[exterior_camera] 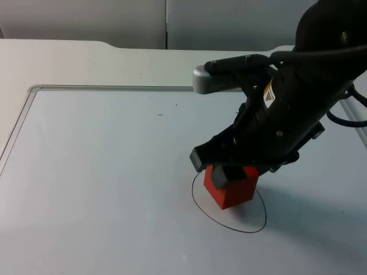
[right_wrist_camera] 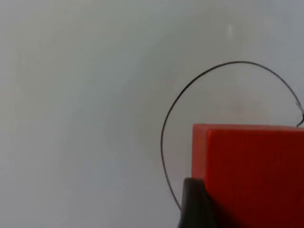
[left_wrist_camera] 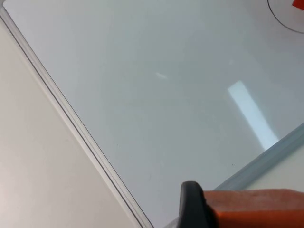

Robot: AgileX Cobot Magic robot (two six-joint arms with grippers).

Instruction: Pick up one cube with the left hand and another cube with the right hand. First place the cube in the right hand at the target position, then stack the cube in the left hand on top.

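Observation:
A red cube (exterior_camera: 235, 192) is inside the black drawn circle (exterior_camera: 252, 232) on the white table, at or just above the surface. My right gripper (exterior_camera: 234, 173) comes down on it from above and is shut on it. In the right wrist view the cube (right_wrist_camera: 251, 171) fills the space beside the black fingertip (right_wrist_camera: 194, 204), with the circle line (right_wrist_camera: 164, 137) curving around it. My left gripper (left_wrist_camera: 251, 216) is shut on a second orange-red cube (left_wrist_camera: 270, 205), which presses against its fingertip (left_wrist_camera: 192, 204). It is held above the table near the raised edge.
A raised grey border strip (exterior_camera: 109, 87) frames the white work surface (exterior_camera: 103, 172). The same strip (left_wrist_camera: 71, 118) runs past the left gripper. Far from the left gripper, the red cube (left_wrist_camera: 299, 4) and the circle (left_wrist_camera: 280, 19) are just in sight. The grey partition wall (exterior_camera: 114, 20) stands behind.

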